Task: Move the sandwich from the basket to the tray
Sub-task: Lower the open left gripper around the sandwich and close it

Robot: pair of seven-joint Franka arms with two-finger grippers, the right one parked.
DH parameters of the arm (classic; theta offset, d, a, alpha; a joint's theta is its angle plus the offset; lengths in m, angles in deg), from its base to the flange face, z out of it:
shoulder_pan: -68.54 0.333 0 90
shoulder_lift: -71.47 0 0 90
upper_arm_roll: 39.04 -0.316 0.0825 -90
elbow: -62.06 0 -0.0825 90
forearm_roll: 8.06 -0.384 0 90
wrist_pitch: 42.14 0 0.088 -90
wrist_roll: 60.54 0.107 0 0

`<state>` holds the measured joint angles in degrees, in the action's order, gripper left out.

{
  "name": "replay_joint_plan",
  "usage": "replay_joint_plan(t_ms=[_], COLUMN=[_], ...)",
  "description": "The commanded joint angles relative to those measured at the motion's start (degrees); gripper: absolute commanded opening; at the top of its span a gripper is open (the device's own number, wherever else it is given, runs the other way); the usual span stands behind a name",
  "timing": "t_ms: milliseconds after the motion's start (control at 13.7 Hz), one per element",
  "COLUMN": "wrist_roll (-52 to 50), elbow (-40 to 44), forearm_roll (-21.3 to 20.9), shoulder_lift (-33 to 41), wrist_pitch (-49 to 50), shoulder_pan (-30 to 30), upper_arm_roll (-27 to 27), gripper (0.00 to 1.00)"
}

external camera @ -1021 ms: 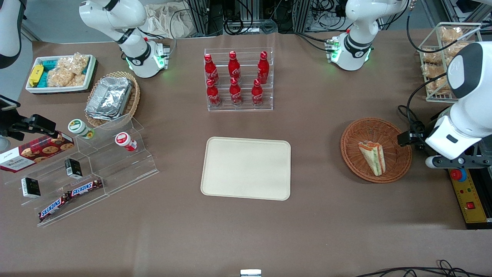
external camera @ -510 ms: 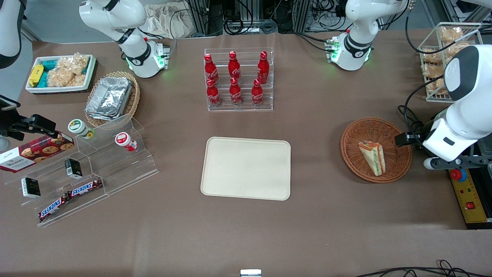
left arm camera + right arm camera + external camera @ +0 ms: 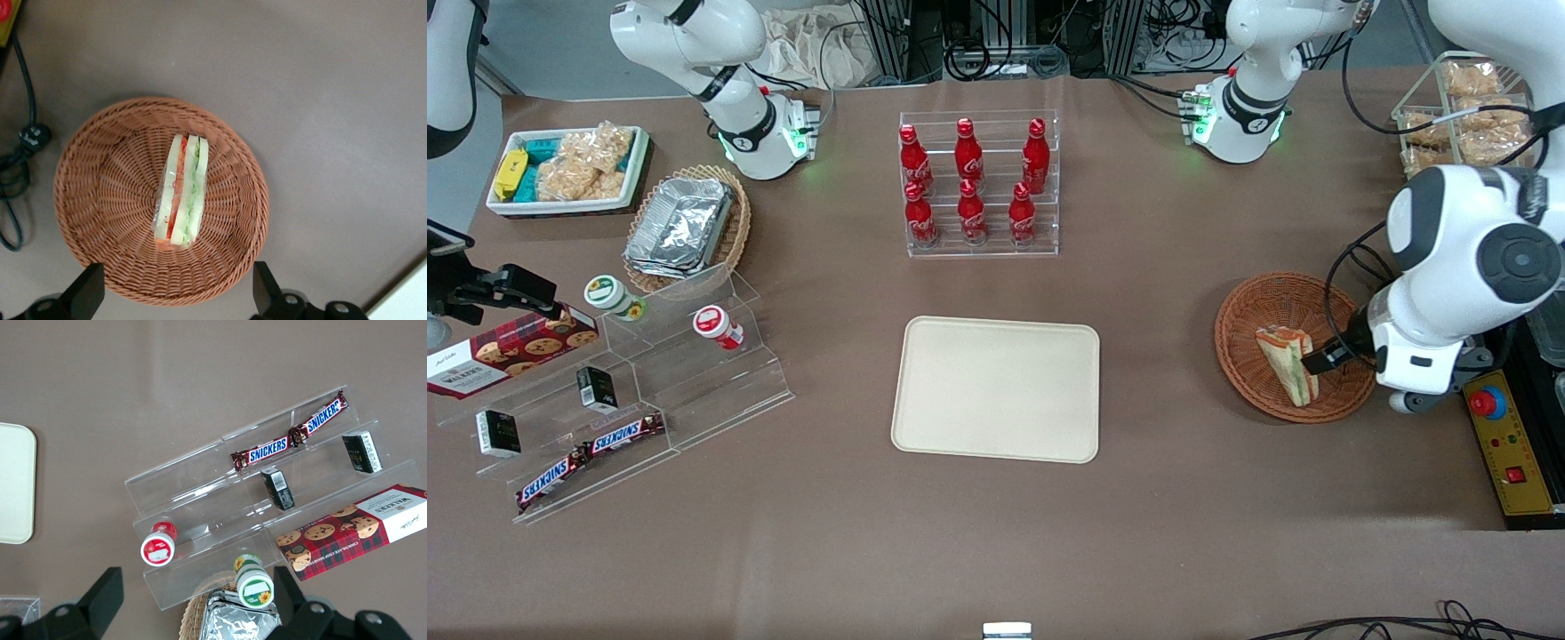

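The sandwich [image 3: 181, 193] lies on its side in the middle of the basket [image 3: 100, 167], filling stripes up, its long edge running from the rim nearest the front camera toward the centre. The gripper [image 3: 175, 293] hovers over the basket's edge, fingers [image 3: 85, 291] spread wide and holding nothing. We judge the reach is under way: we would centre the jaws over the wedge, straddle its narrow bread faces, come down without catching the wicker wall, and close gently so the wrap and soft bread do not crush or slip. The tray [image 3: 996, 388] sits bare, well apart from the basket toward the parked arm's end, on the brown table cover [image 3: 1156, 498]. A rack of red bottles [image 3: 975, 185] stands farther from the front camera than the tray, clear of the likely carry path.
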<state>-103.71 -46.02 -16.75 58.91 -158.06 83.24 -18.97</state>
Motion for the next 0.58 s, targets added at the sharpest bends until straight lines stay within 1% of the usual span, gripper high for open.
replay_joint_plan(t_ms=[0, 146, 292, 510], wrist_roll=[-7.51, -8.24, -8.24, -8.41], elbow=[-4.75, -7.48, -9.86, -12.85], forearm_roll=[-0.89, -2.38, -2.74, -2.74], shoulder_lift=[-0.44, -0.97, -1.07, -1.5], wrist_pitch=[-5.62, -8.43, -12.65, -18.27], shoulder_pan=[0.32, 0.41, 0.41, 0.41], upper_arm_roll=[-1.0, -1.44, -2.94, -3.03], gripper=[1.0, 1.0, 1.0, 1.0])
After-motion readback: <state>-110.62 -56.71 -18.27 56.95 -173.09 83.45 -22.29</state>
